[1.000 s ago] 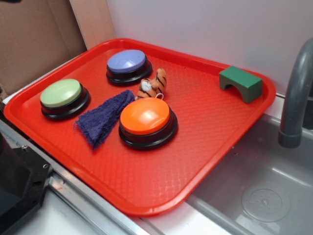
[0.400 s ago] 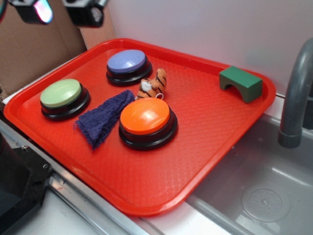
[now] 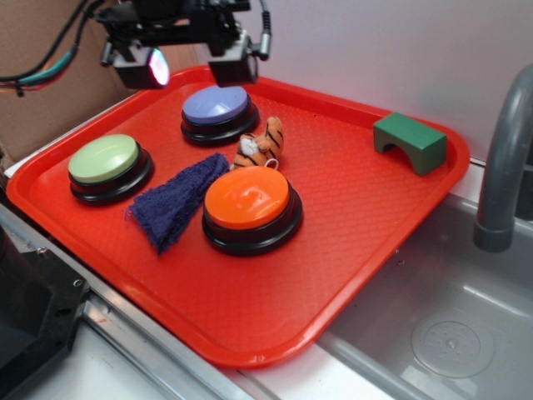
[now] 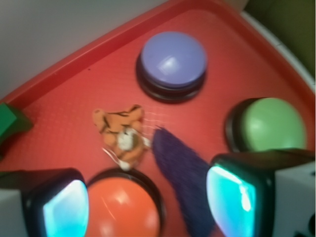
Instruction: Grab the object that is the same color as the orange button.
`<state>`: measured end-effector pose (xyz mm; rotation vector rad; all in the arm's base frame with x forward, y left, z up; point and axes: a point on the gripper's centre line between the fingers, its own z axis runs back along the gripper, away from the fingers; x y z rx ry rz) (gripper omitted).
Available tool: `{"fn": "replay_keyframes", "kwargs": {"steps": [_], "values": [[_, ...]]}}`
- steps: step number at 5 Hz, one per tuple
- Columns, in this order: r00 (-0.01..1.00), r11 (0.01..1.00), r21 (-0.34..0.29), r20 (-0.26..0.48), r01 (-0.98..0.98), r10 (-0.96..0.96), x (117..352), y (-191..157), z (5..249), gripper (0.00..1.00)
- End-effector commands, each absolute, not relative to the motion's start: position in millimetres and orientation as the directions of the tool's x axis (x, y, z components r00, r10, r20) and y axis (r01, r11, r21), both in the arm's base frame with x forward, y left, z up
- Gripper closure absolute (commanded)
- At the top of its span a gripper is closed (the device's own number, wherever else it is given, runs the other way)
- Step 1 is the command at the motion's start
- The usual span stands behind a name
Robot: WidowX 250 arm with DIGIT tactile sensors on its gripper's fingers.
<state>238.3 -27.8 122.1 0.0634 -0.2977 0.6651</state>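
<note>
Plush tiger [image 3: 260, 146]: lies between orange button [image 3: 248, 200] and purple button [image 3: 216, 105], long axis near-left to far-right, white face toward the orange button. Gripper [image 3: 187, 67]: hangs above tray's [image 3: 350, 217] far-left, fingers apart, empty.

Exterior camera sits high off the tray's [image 3: 391, 208] front corner, looking down at an angle across it toward the white wall, with the sink to one side and my gripper [image 3: 187, 67] at the top. My wrist camera looks down between my fingers [image 4: 57, 207] from close up. Both views share the three buttons, the tiger [image 4: 122, 136], and the cloth.
</note>
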Motion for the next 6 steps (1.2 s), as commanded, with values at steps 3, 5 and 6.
{"fn": "replay_keyframes", "kwargs": {"steps": [3,5,6], "values": [[0.805,0.85,-0.06,0.291,-0.524,0.517,289,-21,60,0.0],[0.809,0.847,-0.071,0.263,-0.527,0.525,289,-19,43,0.0],[0.806,0.837,-0.071,0.238,-0.542,0.542,290,-15,34,0.27]]}}
